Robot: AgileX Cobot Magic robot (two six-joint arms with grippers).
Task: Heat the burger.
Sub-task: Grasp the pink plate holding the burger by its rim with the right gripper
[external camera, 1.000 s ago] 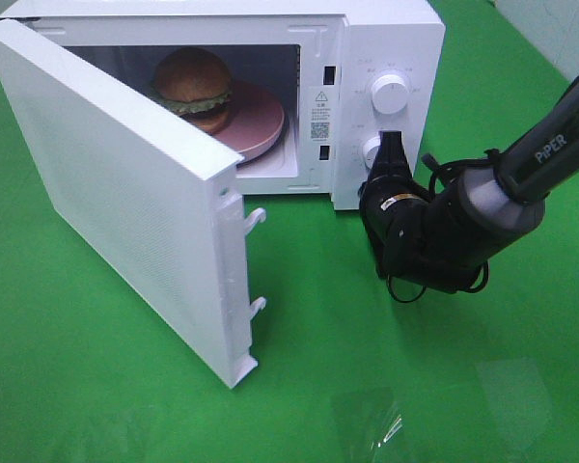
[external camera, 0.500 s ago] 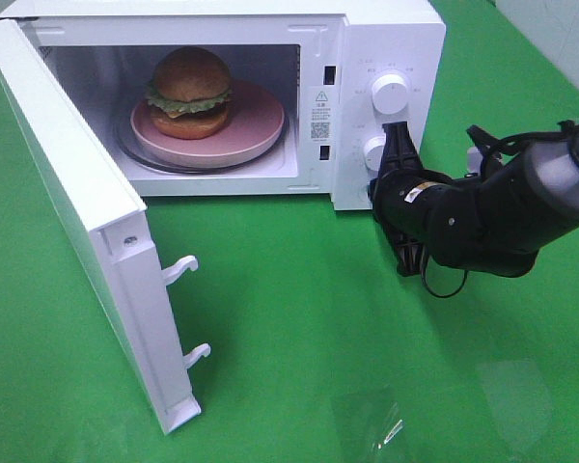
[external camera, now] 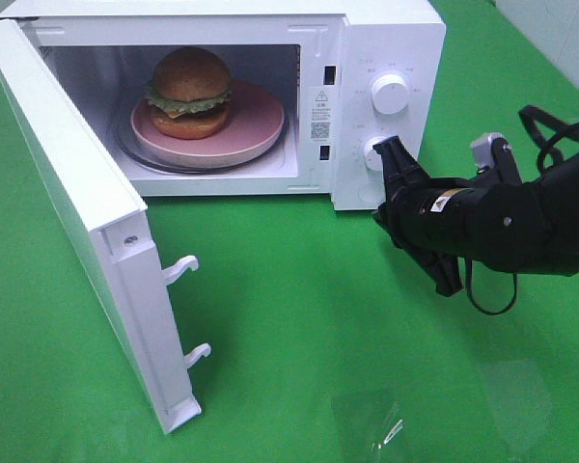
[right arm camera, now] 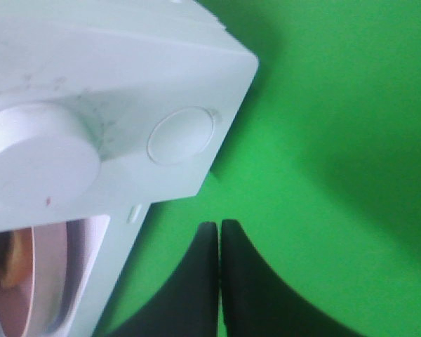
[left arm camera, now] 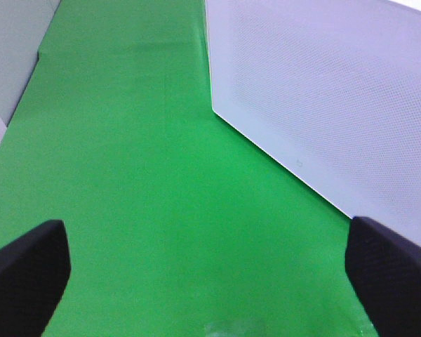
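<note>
Golden-brown burger on a pink round plate inside the open white microwave, upper left.
Our right pincer, shut and empty, sits right of it by the white round dial; the left pincer gapes empty.

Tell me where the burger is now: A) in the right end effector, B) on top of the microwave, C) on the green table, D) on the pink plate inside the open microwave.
D: the burger sits on the pink plate inside the microwave, with its door wide open.
</note>
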